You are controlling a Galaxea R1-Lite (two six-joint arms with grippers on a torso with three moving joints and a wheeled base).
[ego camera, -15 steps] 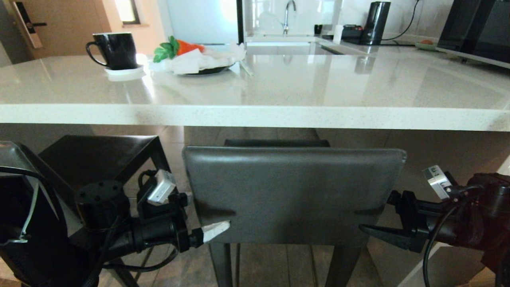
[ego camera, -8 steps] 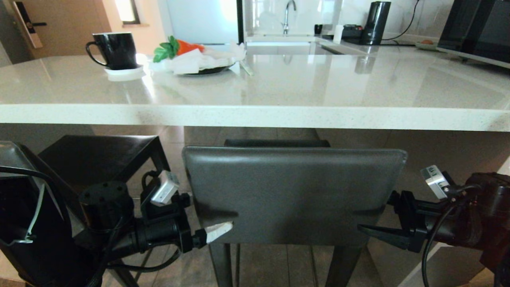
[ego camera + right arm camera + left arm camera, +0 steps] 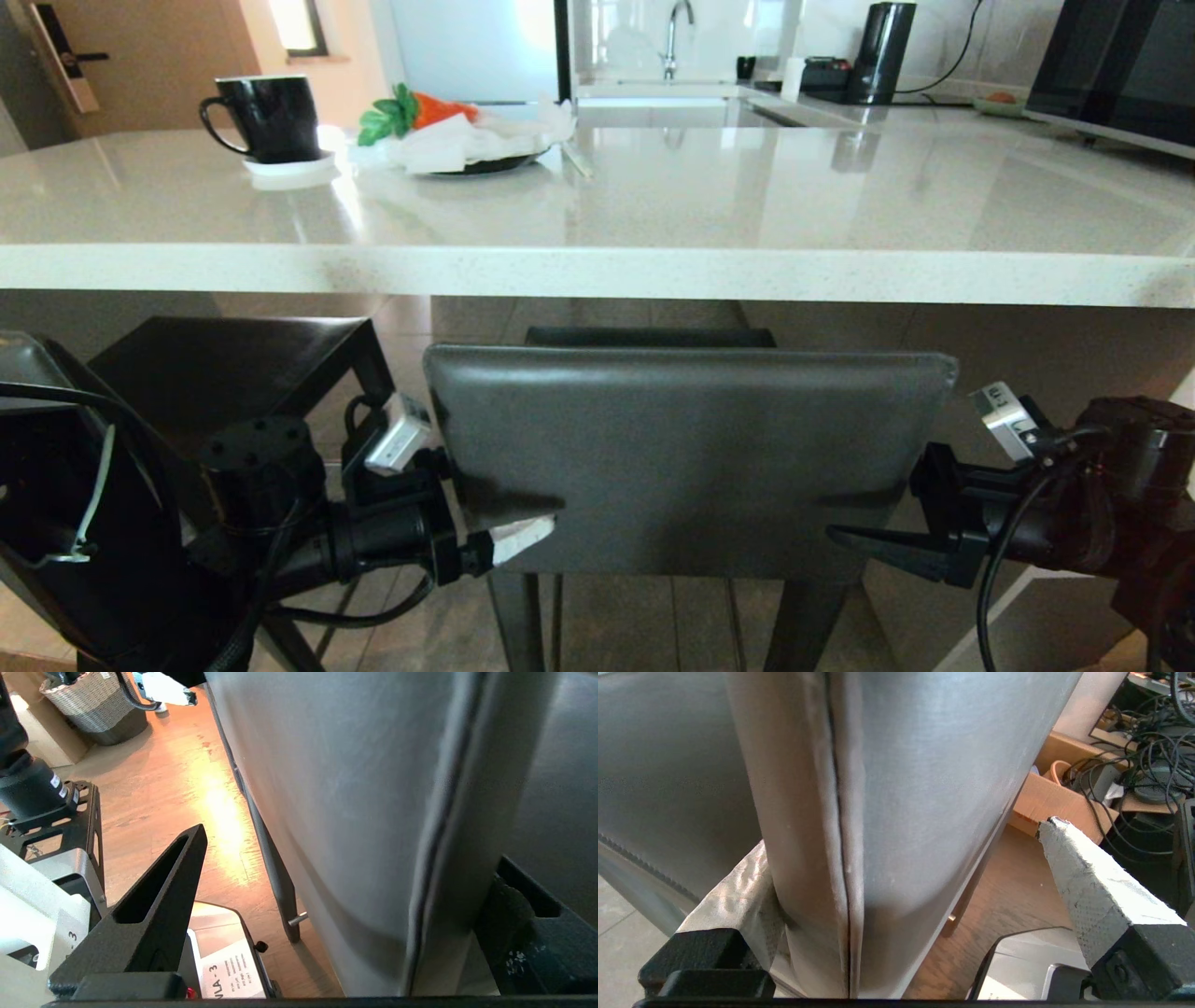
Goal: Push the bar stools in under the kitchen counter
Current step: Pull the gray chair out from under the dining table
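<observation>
stool backrest; edges between spread jaws; left gripper; right gripper

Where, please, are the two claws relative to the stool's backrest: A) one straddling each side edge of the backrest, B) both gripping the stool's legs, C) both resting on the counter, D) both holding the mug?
A: the left claw and right claw, both open, each straddle a side edge of the backrest.

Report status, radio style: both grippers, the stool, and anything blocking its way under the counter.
Left gripper and right gripper open, straddling backrest edges of stool. Backrest top below counter edge. No blockage seen ahead.
</observation>
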